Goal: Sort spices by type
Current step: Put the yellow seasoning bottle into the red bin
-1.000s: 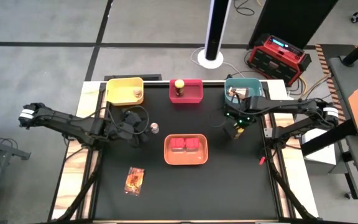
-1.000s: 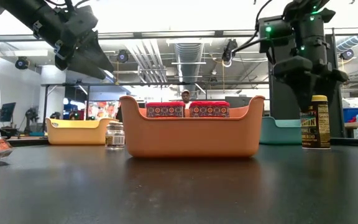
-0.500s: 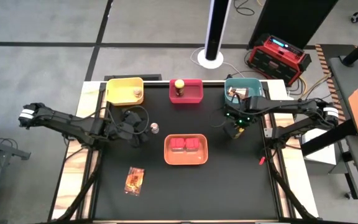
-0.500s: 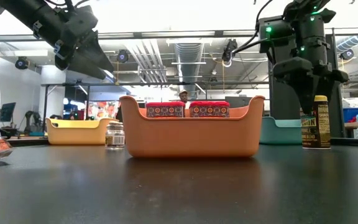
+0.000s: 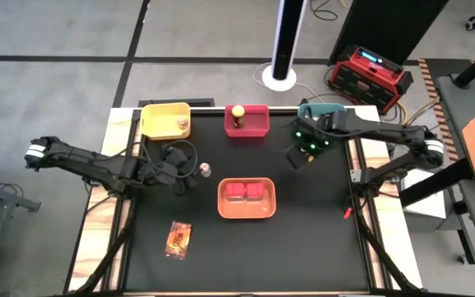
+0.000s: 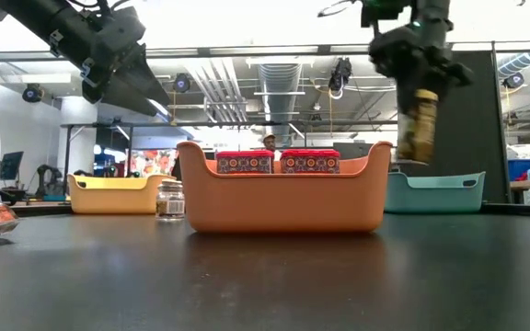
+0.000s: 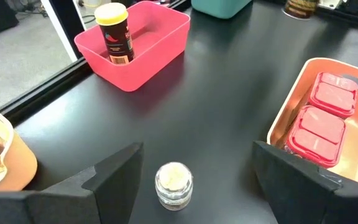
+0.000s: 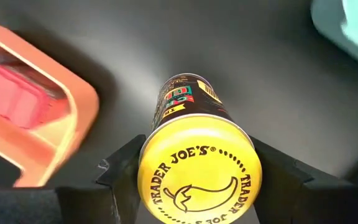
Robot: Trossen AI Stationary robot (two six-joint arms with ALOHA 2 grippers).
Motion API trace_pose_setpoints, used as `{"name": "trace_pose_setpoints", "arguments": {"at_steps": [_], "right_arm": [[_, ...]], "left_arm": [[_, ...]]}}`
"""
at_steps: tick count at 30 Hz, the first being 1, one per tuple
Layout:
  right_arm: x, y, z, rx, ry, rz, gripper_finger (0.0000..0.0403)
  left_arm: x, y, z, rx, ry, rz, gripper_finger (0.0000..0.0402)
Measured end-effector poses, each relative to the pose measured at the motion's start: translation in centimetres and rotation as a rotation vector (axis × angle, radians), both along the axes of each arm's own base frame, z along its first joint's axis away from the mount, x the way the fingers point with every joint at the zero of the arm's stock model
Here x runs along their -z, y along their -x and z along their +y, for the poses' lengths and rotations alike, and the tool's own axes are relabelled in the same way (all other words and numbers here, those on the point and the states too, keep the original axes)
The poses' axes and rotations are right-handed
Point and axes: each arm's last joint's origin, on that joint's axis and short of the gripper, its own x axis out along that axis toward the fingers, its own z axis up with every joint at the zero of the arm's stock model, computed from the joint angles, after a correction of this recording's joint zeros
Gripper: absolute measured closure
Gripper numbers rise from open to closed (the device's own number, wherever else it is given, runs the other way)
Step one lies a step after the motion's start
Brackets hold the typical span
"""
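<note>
My right gripper (image 5: pixel 302 153) is shut on a dark jar with a yellow lid (image 6: pixel 418 127), held in the air between the teal tray (image 5: pixel 307 108) and the orange tray (image 5: pixel 246 213). My left gripper (image 5: pixel 190 179) hovers open, just left of a small clear shaker (image 7: pixel 174 183) that stands on the black table top. A second yellow-lidded jar (image 5: pixel 238 115) stands in the red tray (image 5: pixel 258 128). Two red tubs (image 5: pixel 246 192) sit in the orange tray. Another shaker (image 5: pixel 183 126) is in the yellow tray (image 5: pixel 157 120). An orange-brown packet (image 5: pixel 178 239) lies flat on the table. My right gripper pinches the jar between its two fingers (image 8: pixel 122 177) at the lid end (image 8: pixel 197 169), one finger on each side. The fingers come from above, pointing down. The jar is lifted clear of the table and hangs below the fingers, slightly tilted.
The right arm crosses over the teal tray and hides what is inside it. Bare black table lies near the front edge, right of the packet and in front of the orange tray. A red box and cables sit on the floor beyond the table's far right corner.
My right gripper took hold of the jar, which stood on the table in front of the teal tray, and lifted it clear. It has carried the jar up and toward the table's left and far side.
</note>
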Motion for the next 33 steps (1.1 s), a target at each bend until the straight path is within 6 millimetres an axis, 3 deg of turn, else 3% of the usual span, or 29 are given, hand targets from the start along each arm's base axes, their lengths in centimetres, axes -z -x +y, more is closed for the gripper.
{"name": "trace_pose_setpoints", "arguments": {"at_steps": [6,16,25,33], "right_arm": [[-1.3,-4.3,-1.5,-0.13,0.088,-0.005,0.0181],[-2.6,-11.2,-5.0,-0.503,0.179,0.035,0.0181],[-2.4,-14.4,-8.7,-0.931,0.303,0.182,0.0181],[-1.3,-15.2,-14.2,-0.926,0.325,0.165,0.0181]], "left_arm": [[-0.1,-0.1,0.0,-0.004,-0.023,-0.005,0.0118],[-0.1,0.0,0.0,0.005,-0.036,0.004,0.0118],[-0.1,0.0,0.0,0.005,-0.036,0.005,0.0118],[-0.1,0.0,0.0,0.005,-0.036,0.005,0.0118]]}}
